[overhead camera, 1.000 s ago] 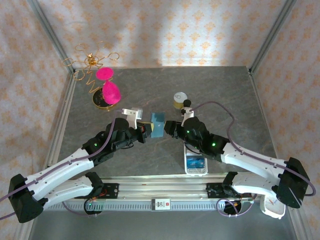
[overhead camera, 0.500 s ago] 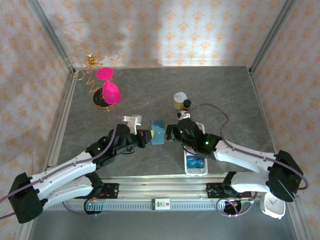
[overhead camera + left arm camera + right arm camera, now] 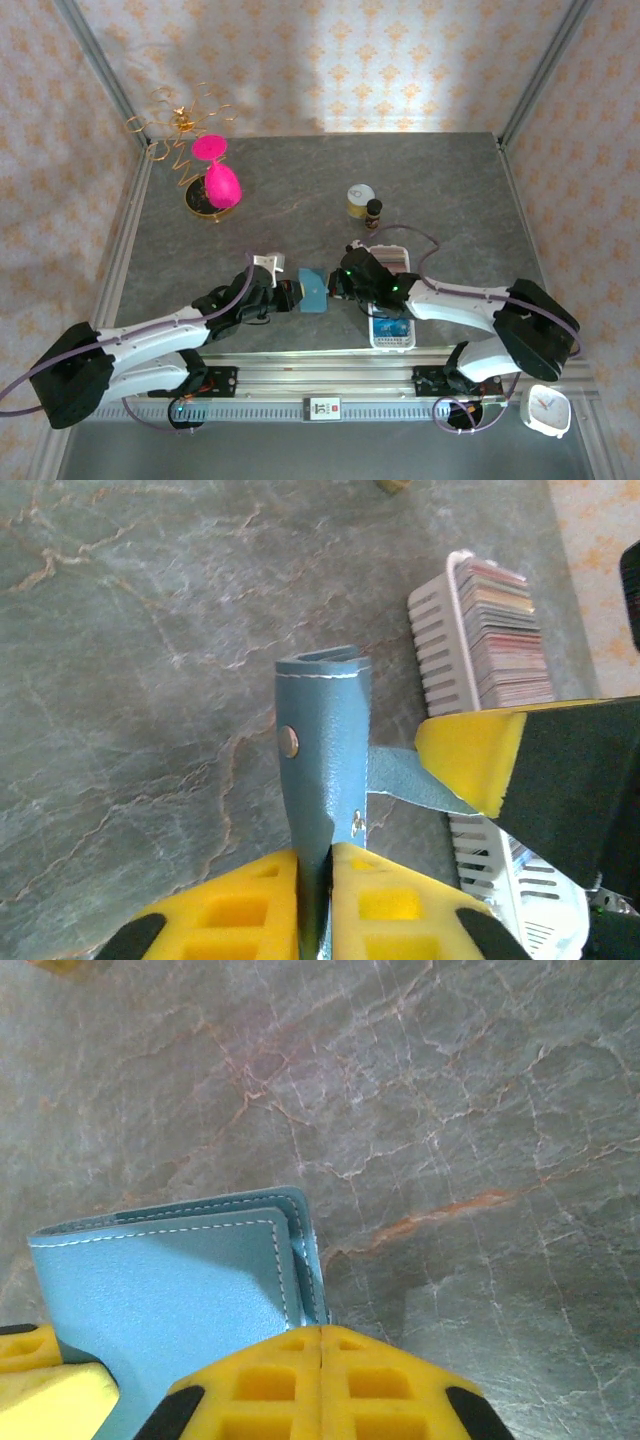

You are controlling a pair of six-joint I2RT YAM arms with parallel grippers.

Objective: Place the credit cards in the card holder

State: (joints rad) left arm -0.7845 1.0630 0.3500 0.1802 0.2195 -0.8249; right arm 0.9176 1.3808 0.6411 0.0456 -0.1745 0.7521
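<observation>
Your left hand (image 3: 318, 858) pinches the card holder (image 3: 322, 740) steady. Your right hand (image 3: 320, 1338), shut tight, nips its flap, likely to open it for the credit cards (image 3: 505, 630).

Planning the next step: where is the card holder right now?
Top view: the card holder is front-centre, pinched between the left gripper and the right gripper, just left of the white tray.

Pink hourglass (image 3: 215, 180), white tray (image 3: 392, 344), small clock (image 3: 545, 411).
</observation>
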